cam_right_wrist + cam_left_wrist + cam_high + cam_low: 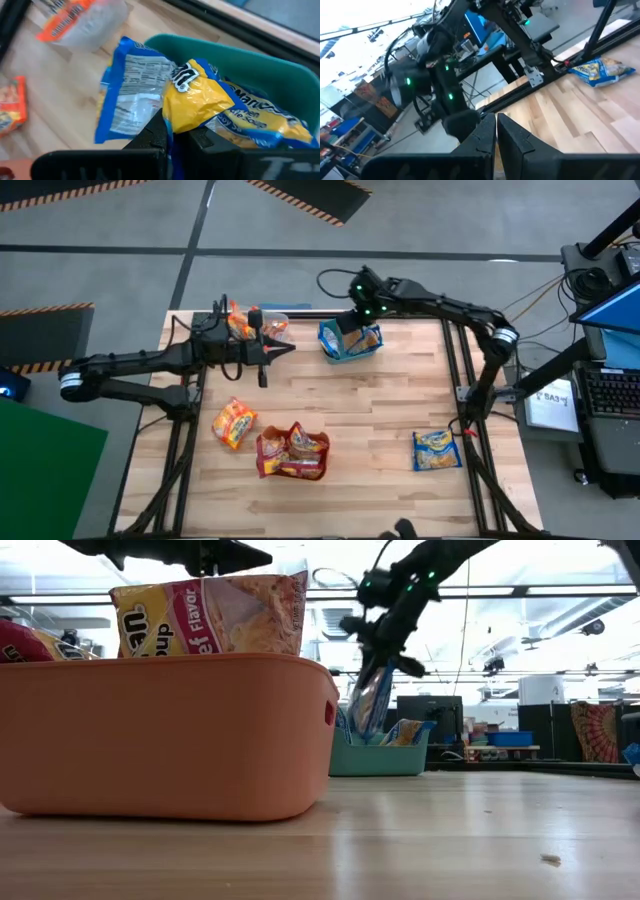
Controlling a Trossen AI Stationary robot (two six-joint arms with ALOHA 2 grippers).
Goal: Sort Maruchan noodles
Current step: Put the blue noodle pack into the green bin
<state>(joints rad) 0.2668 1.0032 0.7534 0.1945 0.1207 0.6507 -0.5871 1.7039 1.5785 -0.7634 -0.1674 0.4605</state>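
Note:
My right gripper (352, 320) hangs over the teal tub (330, 352) at the table's far middle, shut on a blue noodle packet (130, 95). More blue packets (255, 120) lie in that tub. My left gripper (272, 350) hovers shut and holding nothing, to the right of the clear tub (275, 320) that holds orange packets (240, 325). An orange tub (290, 470) near the front holds dark red packets (210, 615). One orange packet (233, 423) and one blue packet (437, 450) lie flat on the table. My right gripper pinches the blue packet between its two fingers at a crumpled edge (172, 117), coming from above and pointing down. The packet hangs below the fingers (370, 700), tilted, with its lower end down inside the teal tub (380, 755).
The black frame rails (455, 370) run along the table's left and right sides. Bare wood (360, 400) lies in the table's middle between the tubs and the loose packets. Monitors and cables stand beyond the right edge.

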